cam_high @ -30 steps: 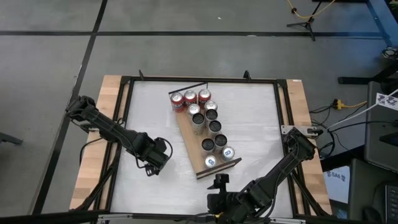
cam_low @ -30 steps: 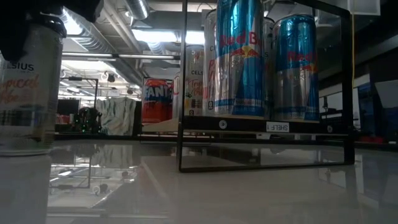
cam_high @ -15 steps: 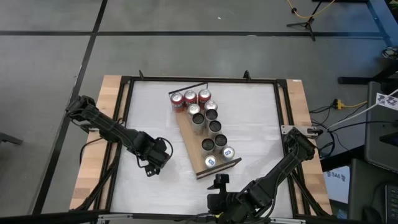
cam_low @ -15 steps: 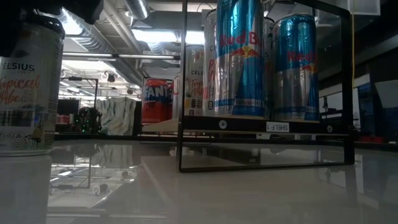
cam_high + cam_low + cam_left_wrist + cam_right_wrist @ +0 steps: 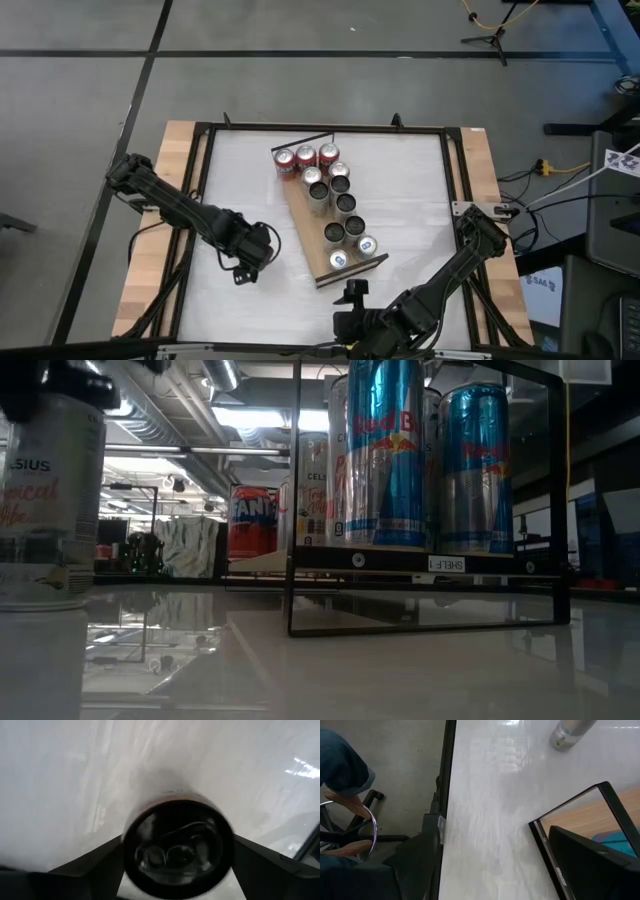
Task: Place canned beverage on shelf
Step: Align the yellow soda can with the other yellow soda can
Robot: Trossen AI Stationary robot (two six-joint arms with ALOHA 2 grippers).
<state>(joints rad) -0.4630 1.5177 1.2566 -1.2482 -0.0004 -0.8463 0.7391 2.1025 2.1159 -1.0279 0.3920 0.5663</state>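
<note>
A pale "Celsius" can (image 5: pixel 45 500) stands upright on the white table, left of the shelf, with my left gripper (image 5: pixel 250 257) open around its top. The left wrist view looks down on its dark lid (image 5: pixel 177 845). The can also shows in the right wrist view (image 5: pixel 570 732). The shelf (image 5: pixel 310 235), a slanted wooden board, carries several cans (image 5: pixel 345 205). Two blue Red Bull cans (image 5: pixel 385 455) stand at its near end. My right gripper (image 5: pixel 352 293) is open and empty at the near edge, its fingers wide apart in the right wrist view (image 5: pixel 505 875). My left gripper has the can's top end between its two fingers (image 5: pixel 90 865), one on each side of the rim (image 5: pixel 127 847). The fingers come from above, pointing down. The can is upright with its base (image 5: pixel 40 603) at the tabletop.
Three red cans (image 5: pixel 305 157) stand at the shelf's far end by a thin black rail (image 5: pixel 300 141). A black frame (image 5: pixel 430 625) closes the shelf's near end. Bare tabletop (image 5: pixel 240 180) lies left of the shelf. A person's leg (image 5: pixel 340 770) shows beyond the table edge.
My left gripper has opened a little wider around the can. The can has shifted slightly with it and stays upright.
</note>
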